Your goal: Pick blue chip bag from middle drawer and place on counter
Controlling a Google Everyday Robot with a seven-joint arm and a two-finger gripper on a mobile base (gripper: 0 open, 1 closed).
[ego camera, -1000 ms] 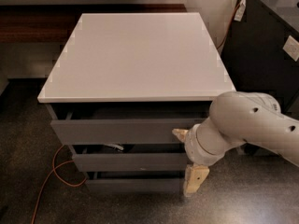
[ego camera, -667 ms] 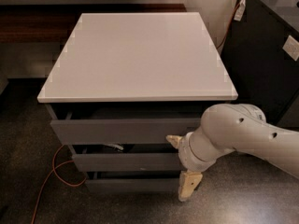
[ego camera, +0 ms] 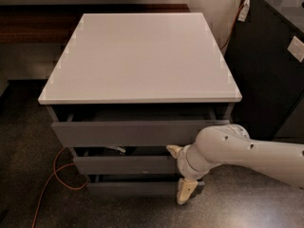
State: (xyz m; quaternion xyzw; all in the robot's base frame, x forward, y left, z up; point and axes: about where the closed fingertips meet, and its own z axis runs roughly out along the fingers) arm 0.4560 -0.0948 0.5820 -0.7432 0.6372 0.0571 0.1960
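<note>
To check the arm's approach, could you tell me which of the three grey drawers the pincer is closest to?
The middle drawer: the pincer sits at its front's right end, one finger above and one below, under the taller upper drawer.

The scene is seen through a single camera, set high in front of the drawer unit and tilted downward, so that the white tabletop [ego camera: 137, 56] is viewed from above and the grey drawer fronts obliquely. The unit is framed closely and fills most of the view, with dark floor [ego camera: 28, 141] below and a black cabinet [ego camera: 270, 70] at the right edge. The arm [ego camera: 247, 151] is seen entering from the lower right. The gripper [ego camera: 176, 174] is found before the right end of the middle drawer [ego camera: 123, 165], its fingers [ego camera: 185, 191] spread apart.
</note>
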